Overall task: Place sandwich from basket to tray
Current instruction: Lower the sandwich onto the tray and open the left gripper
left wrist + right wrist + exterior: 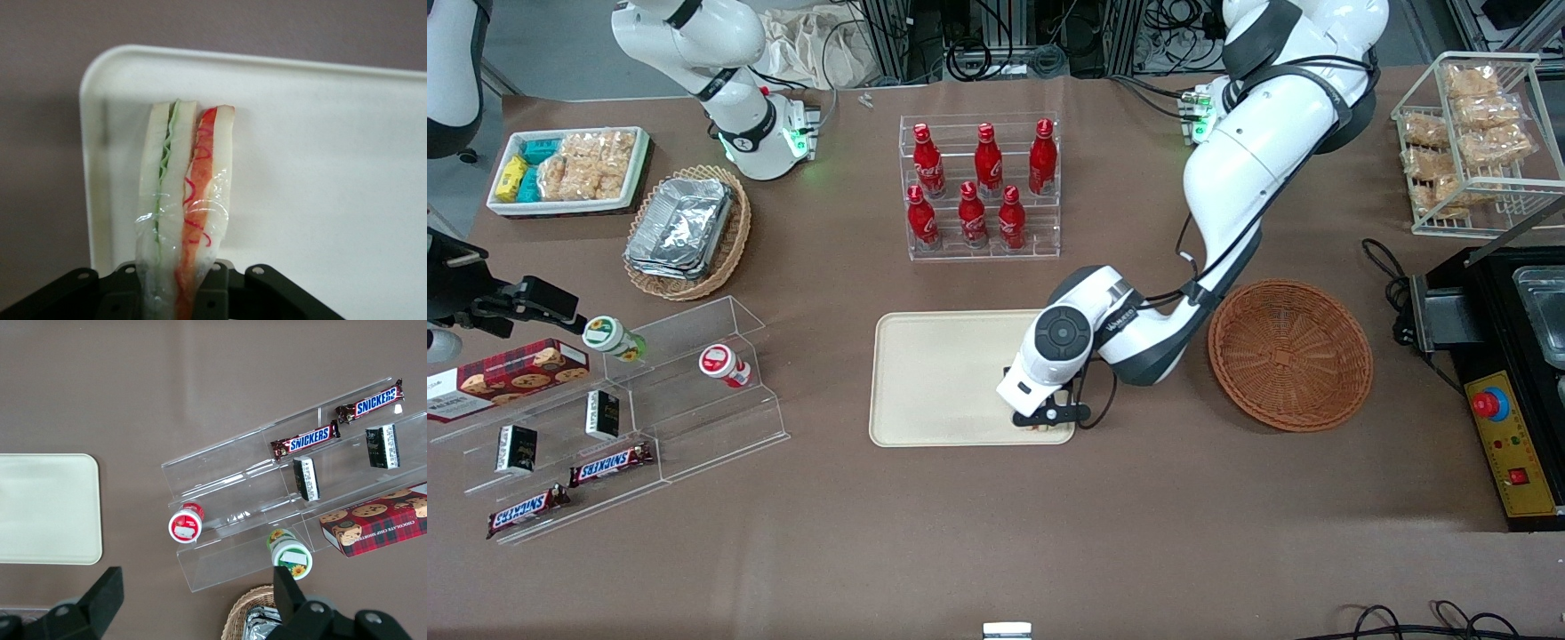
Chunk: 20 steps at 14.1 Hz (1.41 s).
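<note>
My left gripper (1043,420) is low over the cream-beige tray (934,373), at the tray's corner nearest the front camera on the working arm's side. It is shut on the sandwich (190,173), a wrapped wedge of pale bread with green and red-orange filling along its edge. In the left wrist view the sandwich sticks out from between the jaws of the gripper (183,293) over the tray (320,147), close to a rounded corner. In the front view only a sliver of the sandwich (1040,428) shows under the gripper. The round reddish-brown basket (1289,354) lies beside the tray toward the working arm's end and holds nothing.
A clear rack of red bottles (980,187) stands farther from the camera than the tray. An acrylic stepped shelf (623,418) with snacks, an oval basket of foil containers (687,233) and a white bin (569,169) lie toward the parked arm's end. A wire rack (1476,142) and a black appliance (1512,373) lie toward the working arm's end.
</note>
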Available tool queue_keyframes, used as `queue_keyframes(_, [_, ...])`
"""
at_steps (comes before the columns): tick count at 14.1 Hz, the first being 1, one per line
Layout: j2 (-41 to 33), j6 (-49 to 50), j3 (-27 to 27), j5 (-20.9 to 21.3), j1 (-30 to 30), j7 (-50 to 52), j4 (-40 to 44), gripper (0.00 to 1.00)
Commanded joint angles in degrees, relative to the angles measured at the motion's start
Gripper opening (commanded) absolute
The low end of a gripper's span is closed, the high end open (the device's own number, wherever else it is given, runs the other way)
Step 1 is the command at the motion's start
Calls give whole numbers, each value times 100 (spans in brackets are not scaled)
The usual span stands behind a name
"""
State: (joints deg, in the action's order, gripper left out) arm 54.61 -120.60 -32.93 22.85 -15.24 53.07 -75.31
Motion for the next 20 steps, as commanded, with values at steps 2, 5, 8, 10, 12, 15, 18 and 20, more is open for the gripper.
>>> queue_keyframes(2, [155,37,33,105,-128,134,122,100])
queue_keyframes(5, [15,98,24,97,-49,133,139,100])
queue_keyframes(8, [-432,352,76,62,-31,160,183,100])
queue_keyframes(10, [-862,511,295,18,-31,151,175,100])
queue_keyframes(12, [-1346,808,585,-9,-31,99,105,100])
queue_keyframes(15, [-2101,916,1076,-489,-22,55,-271,100])
queue_keyframes(18, [-3189,951,1841,-1676,-31,-681,-1061,100])
queue_keyframes(20, [-3920,942,2185,-1967,-31,-894,-1651,100])
